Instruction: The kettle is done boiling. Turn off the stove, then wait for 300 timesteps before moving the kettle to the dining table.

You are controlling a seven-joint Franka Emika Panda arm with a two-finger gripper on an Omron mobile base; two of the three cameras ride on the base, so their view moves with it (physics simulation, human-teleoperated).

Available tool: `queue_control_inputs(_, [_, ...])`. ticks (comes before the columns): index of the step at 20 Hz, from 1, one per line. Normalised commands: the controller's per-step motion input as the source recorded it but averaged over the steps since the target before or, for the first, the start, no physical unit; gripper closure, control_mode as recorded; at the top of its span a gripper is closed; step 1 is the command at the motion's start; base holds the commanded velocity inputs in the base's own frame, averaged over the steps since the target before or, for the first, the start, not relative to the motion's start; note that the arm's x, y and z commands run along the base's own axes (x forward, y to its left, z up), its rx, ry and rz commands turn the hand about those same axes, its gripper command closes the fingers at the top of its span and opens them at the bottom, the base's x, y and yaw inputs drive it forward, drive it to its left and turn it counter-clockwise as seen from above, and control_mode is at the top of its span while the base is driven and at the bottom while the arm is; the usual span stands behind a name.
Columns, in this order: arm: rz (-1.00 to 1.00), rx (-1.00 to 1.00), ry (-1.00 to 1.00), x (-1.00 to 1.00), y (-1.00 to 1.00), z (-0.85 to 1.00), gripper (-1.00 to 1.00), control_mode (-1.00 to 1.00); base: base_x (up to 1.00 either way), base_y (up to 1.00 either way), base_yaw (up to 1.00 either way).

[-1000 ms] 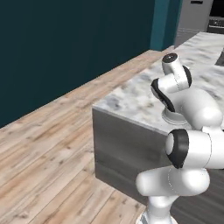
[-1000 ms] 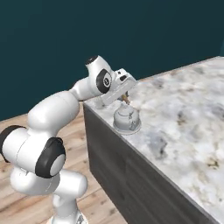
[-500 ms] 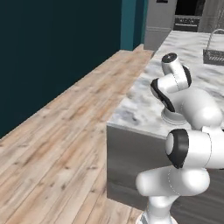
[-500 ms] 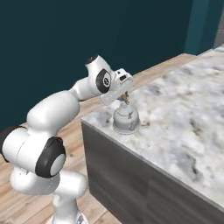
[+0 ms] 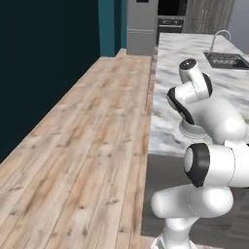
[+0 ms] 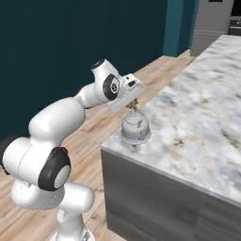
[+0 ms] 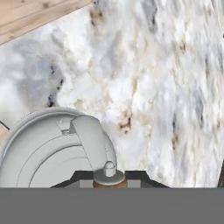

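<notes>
The small light-grey kettle (image 6: 135, 128) is at the near corner of the marble dining table (image 6: 202, 117), low over the top; whether it touches the marble I cannot tell. My gripper (image 6: 134, 106) comes down from above and is shut on the kettle's top handle. In the hand view the kettle (image 7: 48, 153) takes up the lower left, with its knob between my gripper (image 7: 109, 178) tips and the dining table (image 7: 166, 65) veined beyond. In the left base view the kettle's base (image 5: 193, 129) peeks out under the arm. The stove is in view at the far end.
A wood floor (image 5: 92, 126) runs along the table's left side beside a dark teal wall (image 5: 44, 58). An inset sink with a faucet (image 5: 224, 57) lies far along the table. Grey cabinets (image 5: 142, 26) stand at the far end. The table's dark side panel (image 6: 155, 197) drops below the corner.
The whole scene has shifted in both base views, so the base has driven and turned beside the table. The gripper stays shut on the kettle, held the same way.
</notes>
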Motion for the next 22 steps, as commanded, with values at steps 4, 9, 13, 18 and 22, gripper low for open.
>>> queue_control_inputs(4, [0.0, 0.0, 0.0, 0.0, 0.0, 0.0, 1.0, 1.0, 0.45, 0.72, -0.42])
queue_control_inputs(9, [0.0, 0.0, 0.0, 0.0, 0.0, 0.0, 1.0, 1.0, 0.36, 0.69, -0.44])
queue_control_inputs(13, [0.0, 0.0, 0.0, 0.0, 0.0, 0.0, 1.0, 1.0, 0.42, 0.7, -0.43])
queue_control_inputs(18, [0.0, 0.0, 0.0, 0.0, 0.0, 0.0, 1.0, 1.0, 0.52, 0.73, -0.41])
queue_control_inputs(22, [0.0, 0.0, 0.0, 0.0, 0.0, 0.0, 1.0, 1.0, 0.62, 0.79, -0.39])
